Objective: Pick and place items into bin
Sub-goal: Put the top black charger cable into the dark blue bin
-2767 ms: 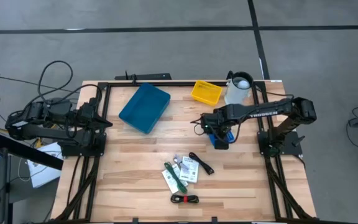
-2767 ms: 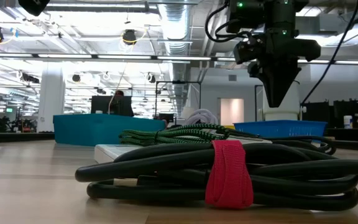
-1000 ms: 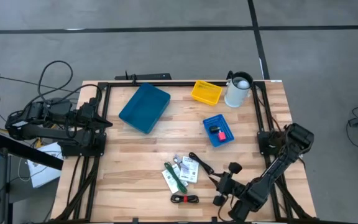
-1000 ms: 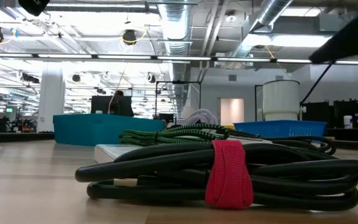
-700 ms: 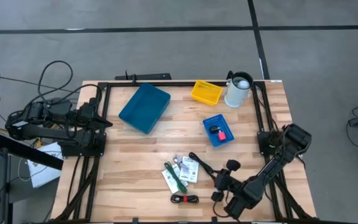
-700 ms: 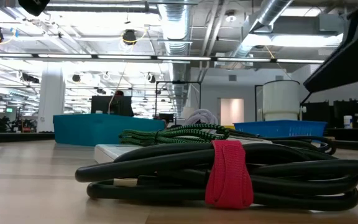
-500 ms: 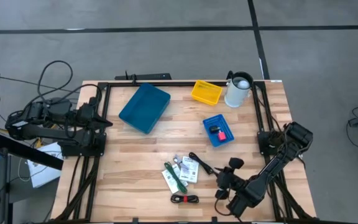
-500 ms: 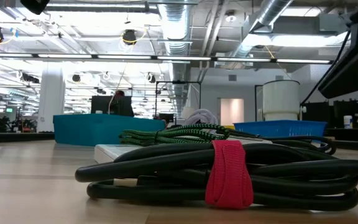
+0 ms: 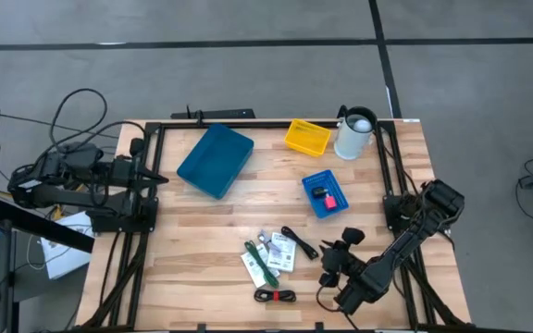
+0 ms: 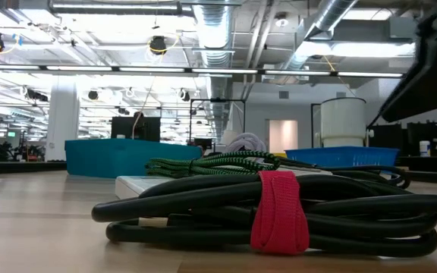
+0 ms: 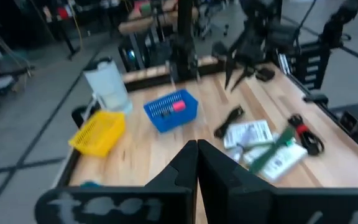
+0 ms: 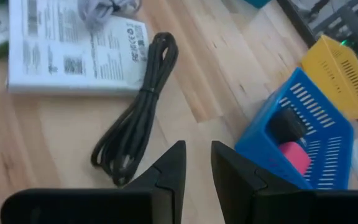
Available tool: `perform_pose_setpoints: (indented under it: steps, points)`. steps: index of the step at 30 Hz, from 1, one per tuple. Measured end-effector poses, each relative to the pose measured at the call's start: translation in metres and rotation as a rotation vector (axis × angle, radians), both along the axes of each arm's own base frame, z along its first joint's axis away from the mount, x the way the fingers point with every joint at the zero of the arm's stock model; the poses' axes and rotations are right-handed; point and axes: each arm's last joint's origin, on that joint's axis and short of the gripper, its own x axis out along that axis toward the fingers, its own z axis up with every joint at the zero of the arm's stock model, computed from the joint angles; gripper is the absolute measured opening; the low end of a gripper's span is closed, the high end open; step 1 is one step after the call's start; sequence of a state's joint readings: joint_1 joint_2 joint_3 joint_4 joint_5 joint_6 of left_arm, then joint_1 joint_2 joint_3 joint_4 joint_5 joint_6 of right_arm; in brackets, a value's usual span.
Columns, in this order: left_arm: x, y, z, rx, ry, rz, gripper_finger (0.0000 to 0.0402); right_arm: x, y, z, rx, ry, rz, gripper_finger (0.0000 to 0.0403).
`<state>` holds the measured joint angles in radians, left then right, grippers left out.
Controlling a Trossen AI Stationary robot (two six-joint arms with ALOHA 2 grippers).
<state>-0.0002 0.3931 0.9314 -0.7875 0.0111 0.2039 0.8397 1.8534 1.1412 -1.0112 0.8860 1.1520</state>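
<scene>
Right pincer (image 9: pixel 327 262) hangs low over the near-right part of the worktop (image 9: pixel 211 222), fingers a narrow gap apart and holding nothing. In its wrist view the two dark fingertips (image 12: pixel 173 163) frame bare wood, with a black cord (image 12: pixel 135 124) coiled in a long loop just ahead of them, one end touching the white printed card (image 12: pixel 73 53).

The items sit in a loose cluster near the front middle of the worktop: white cards (image 9: pixel 280 252), a green strip (image 9: pixel 260 264) lying slantwise over one of them, the loose black cord (image 9: pixel 300 242) to the right of the cards, and nearest the front edge a bundled black cord (image 9: pixel 276 296) tied with a red-pink band. From table height that bundle (image 10: pixel 279 216) fills the foreground, the red band (image 10: pixel 278 211) wrapped around its middle.

The small blue bin (image 9: pixel 325 194) stands right of centre, with a red-pink piece (image 9: pixel 327 197) and a dark object already inside. Behind it a yellow bin (image 9: pixel 307 137), a white jug (image 9: pixel 354 134) beside that, and a larger blue bin (image 9: pixel 215 159) further left.

Left pincer (image 11: pixel 197 152) is pressed shut, the left arm (image 9: pixel 81 180) starting to move, its fingertips over the worktop's left edge
</scene>
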Motion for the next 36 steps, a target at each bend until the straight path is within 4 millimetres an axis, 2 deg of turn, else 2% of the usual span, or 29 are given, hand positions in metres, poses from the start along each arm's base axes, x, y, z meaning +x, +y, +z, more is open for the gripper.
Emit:
perform_pose_setpoints:
  steps: [6,12,16,20,29,36]
  points:
    - [0.001,-0.001,0.004,-0.098,-0.047,0.004,0.0000,0.020,-0.002,-0.002,0.106,-0.021,0.001,0.0071]
    - [0.015,0.000,-0.012,-0.194,0.006,0.036,0.0000,0.025,-0.003,-0.001,0.090,0.000,0.034,0.0071]
    - [0.032,0.000,-0.027,-0.335,0.082,0.097,0.0000,0.026,-0.001,0.006,0.083,0.011,0.040,0.0071]
    - [0.052,0.000,-0.036,-0.349,0.190,0.130,0.0000,0.028,0.001,0.012,0.075,0.008,0.044,0.0071]
    - [0.112,-0.012,-0.062,-0.342,0.439,-0.014,0.0002,0.034,0.004,0.017,0.097,-0.017,0.052,0.0071]
    - [0.141,-0.030,-0.086,-0.336,0.606,-0.104,0.0039,0.037,0.008,0.017,0.144,-0.062,0.050,0.0071]
